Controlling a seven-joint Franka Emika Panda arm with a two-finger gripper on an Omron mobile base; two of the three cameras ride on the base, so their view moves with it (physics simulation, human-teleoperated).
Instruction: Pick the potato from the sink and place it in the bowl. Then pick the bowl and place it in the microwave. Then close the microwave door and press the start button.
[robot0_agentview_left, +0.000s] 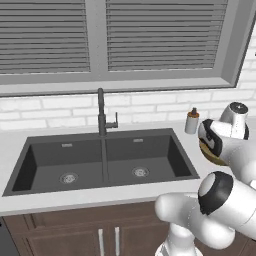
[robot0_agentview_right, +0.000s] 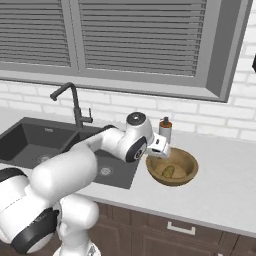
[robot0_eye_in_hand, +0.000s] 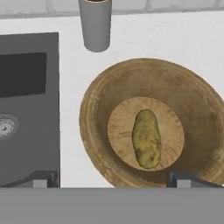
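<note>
Jaws spread wide, gripping nothing, poised above the bowl (robot0_eye_in_hand: 151, 127) as after a drop; potato (robot0_eye_in_hand: 146, 138) lying flat on the bowl's floor, bowl on the worktop (robot0_agentview_right: 225, 165) just right of the sink (robot0_agentview_left: 105, 160), soap bottle (robot0_agentview_right: 165, 129) behind, window (robot0_agentview_left: 125, 40) beyond

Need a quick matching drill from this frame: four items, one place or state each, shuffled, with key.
Items:
1. potato
2. bowl
3. gripper
4. bottle

Places or states:
A. on the counter, right of the sink
B. open, above the bowl
C. lying on the bowl's floor
D. upright by the wall, behind the bowl

Pairs: 1-C, 2-A, 3-B, 4-D
</note>
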